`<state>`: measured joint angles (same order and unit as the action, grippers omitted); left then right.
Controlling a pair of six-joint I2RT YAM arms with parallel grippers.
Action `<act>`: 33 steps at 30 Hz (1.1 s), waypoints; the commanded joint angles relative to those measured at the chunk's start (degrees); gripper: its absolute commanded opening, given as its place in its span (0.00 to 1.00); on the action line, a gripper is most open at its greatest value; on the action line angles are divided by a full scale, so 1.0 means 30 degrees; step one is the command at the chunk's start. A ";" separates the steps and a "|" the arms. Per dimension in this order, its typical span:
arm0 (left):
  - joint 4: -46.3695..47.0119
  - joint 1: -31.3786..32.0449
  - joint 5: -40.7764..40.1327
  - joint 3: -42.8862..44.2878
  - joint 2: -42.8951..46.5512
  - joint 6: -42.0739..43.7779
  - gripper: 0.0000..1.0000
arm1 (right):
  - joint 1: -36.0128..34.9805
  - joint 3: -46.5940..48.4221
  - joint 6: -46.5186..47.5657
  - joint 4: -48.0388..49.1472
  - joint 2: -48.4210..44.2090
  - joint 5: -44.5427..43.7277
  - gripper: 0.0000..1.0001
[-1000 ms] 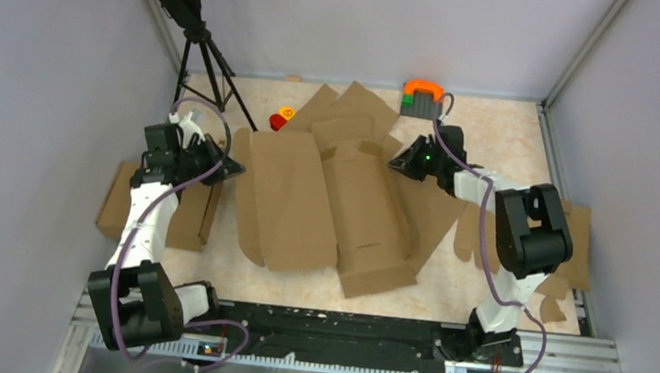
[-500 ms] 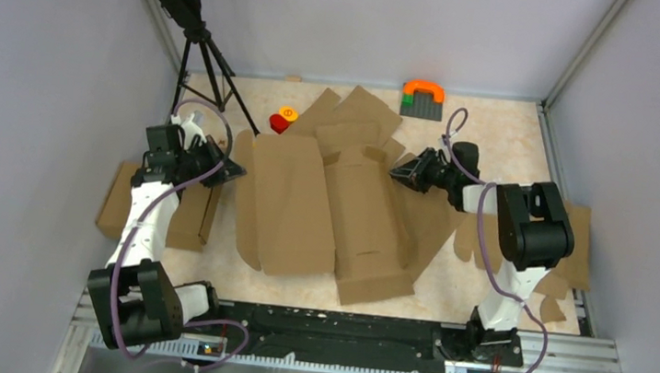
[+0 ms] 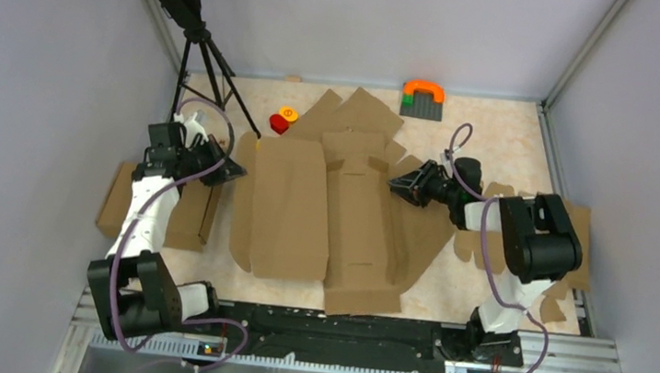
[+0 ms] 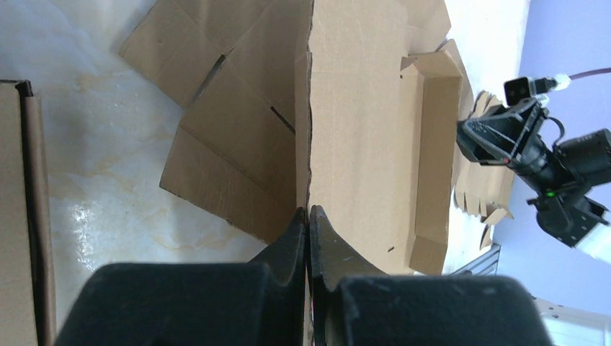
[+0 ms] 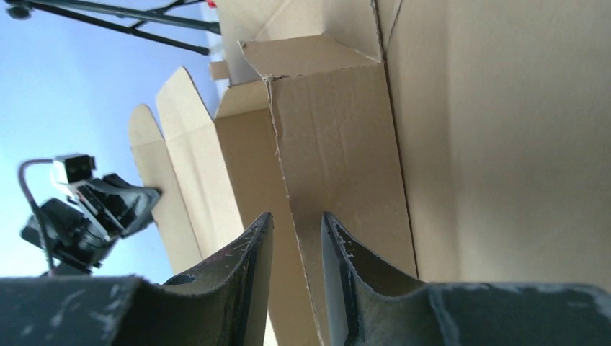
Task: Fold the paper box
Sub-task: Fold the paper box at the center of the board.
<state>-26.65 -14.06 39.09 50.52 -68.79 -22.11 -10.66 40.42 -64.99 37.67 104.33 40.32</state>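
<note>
Box (image 3: 292, 201) is lying mid-desk (image 3: 498, 139) between the two arms. It is partly folded, with long panels running near to far and flaps sticking out at the far end.

Left claw (image 3: 237, 169) is sitting at the box's left edge. In the wrist view its fingers (image 4: 292, 238) are pressing together on the edge of the left panel, pinching it.

Right claw (image 3: 398, 183) is sitting against the box's right side, toward the far end. Its fingers (image 5: 252, 245) are showing a narrow gap with a wall crease running into it. Cannot tell whether they are clamping the cardboard.

Slab (image 3: 116, 201) is lying at the desk's left edge, partly under the left arm. Scraps (image 3: 554, 309) are lying beside the right arm. Tripod (image 3: 214, 68) is standing at far left.
</note>
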 commanded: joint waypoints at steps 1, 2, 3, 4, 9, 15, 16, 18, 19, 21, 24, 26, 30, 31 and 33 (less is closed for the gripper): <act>-0.1016 0.0568 0.0386 0.1393 -0.1015 0.0821 0.00 | -0.1169 -0.0817 0.2996 -0.4255 -0.3986 -0.1530 0.30; -0.1058 0.0603 0.0373 0.1471 -0.1174 0.0856 0.00 | -0.1308 -0.1115 0.3232 -0.4660 -0.4657 -0.1795 0.30; -0.1092 0.0655 0.0423 0.1565 -0.1366 0.0905 0.00 | -0.1487 -0.1450 0.3532 -0.5080 -0.5191 -0.1993 0.29; -0.1133 0.0712 0.0476 0.1734 -0.1599 0.0958 0.00 | -0.1674 -0.1601 0.3940 -0.5671 -0.5771 -0.2204 0.29; -0.3147 0.1297 -0.0846 0.3921 -0.3358 0.1972 0.00 | -0.1853 -0.1436 0.7033 -0.9864 -0.7829 -0.4501 0.29; -0.4412 0.2257 -0.4055 0.5090 -0.4267 0.2868 0.00 | -0.1406 -0.0691 0.9744 -1.2469 -0.8208 -0.7439 0.36; -0.4862 0.2539 -0.4925 0.5357 -0.4349 0.3097 0.00 | -0.1419 -0.0796 0.9854 -1.2495 -0.8426 -0.7594 0.41; -0.5456 0.2998 -0.6112 0.5701 -0.4380 0.3340 0.00 | -0.1423 -0.1070 1.0127 -1.2886 -0.8961 -0.7682 0.44; -0.5502 0.3129 -0.6266 0.5712 -0.4282 0.3317 0.00 | -0.1417 -0.1114 1.0290 -1.3129 -0.9194 -0.7621 0.43; -0.5278 0.3243 -0.5657 0.5613 -0.3964 0.2858 0.00 | -0.1422 -0.0873 1.0827 -1.3793 -0.9520 -0.7527 0.41; -0.4616 0.3315 -0.4702 0.5472 -0.3375 0.2100 0.00 | -0.1441 -0.0314 1.1656 -1.5012 -0.9691 -0.7542 0.32; -0.4394 0.3312 -0.4530 0.5542 -0.3167 0.1849 0.00 | -0.1729 0.0027 1.2058 -1.5599 -0.9786 -0.7534 0.25; -0.5165 0.2960 -0.6170 0.6174 -0.2701 0.1145 0.00 | -0.2849 0.0243 1.2021 -1.6197 -0.9759 -0.7682 0.17; -0.4923 0.2711 -0.6343 0.5947 -0.2285 0.1018 0.00 | -0.3104 0.0197 1.1897 -1.6158 -0.9759 -0.7731 0.17; -0.4371 0.2289 -0.7035 0.5274 -0.1454 0.0691 0.00 | -0.3522 0.0074 1.1651 -1.5970 -0.9711 -0.7783 0.16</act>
<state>-41.67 -4.97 22.61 66.32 -78.98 -16.91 -18.52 38.81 -30.61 -9.06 76.86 17.41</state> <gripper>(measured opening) 0.002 0.168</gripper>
